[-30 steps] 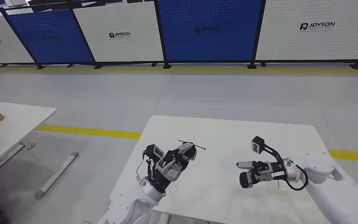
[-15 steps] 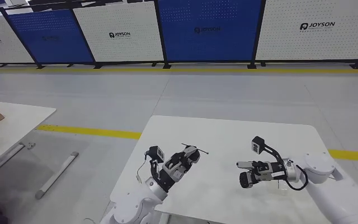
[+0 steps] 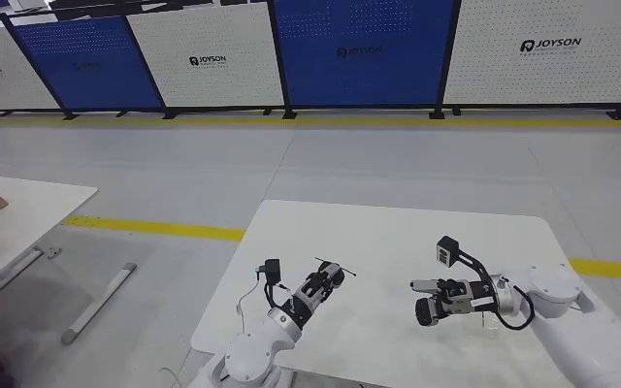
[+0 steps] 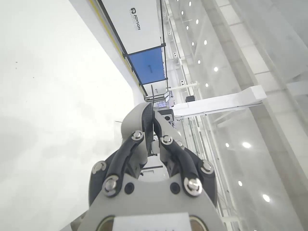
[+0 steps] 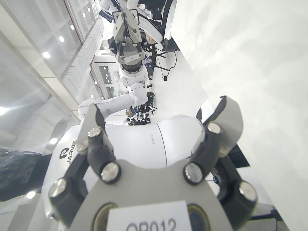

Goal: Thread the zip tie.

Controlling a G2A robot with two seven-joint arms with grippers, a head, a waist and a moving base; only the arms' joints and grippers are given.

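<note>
Above the table [image 3: 388, 228], the zip tie [image 3: 347, 273] sits in the left tool [image 3: 330, 275], right tool [image 3: 419, 299] well apart.

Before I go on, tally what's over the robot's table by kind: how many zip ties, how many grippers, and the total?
Black zip tie: 1, clamped in the left gripper
Grippers: 2, the left gripper shut on the zip tie, the right gripper open and empty
Total: 3

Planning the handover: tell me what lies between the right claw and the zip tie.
The stretch is bare: in the top view, plain table separates the right claw from the zip tie pinched in the left claw.
</note>
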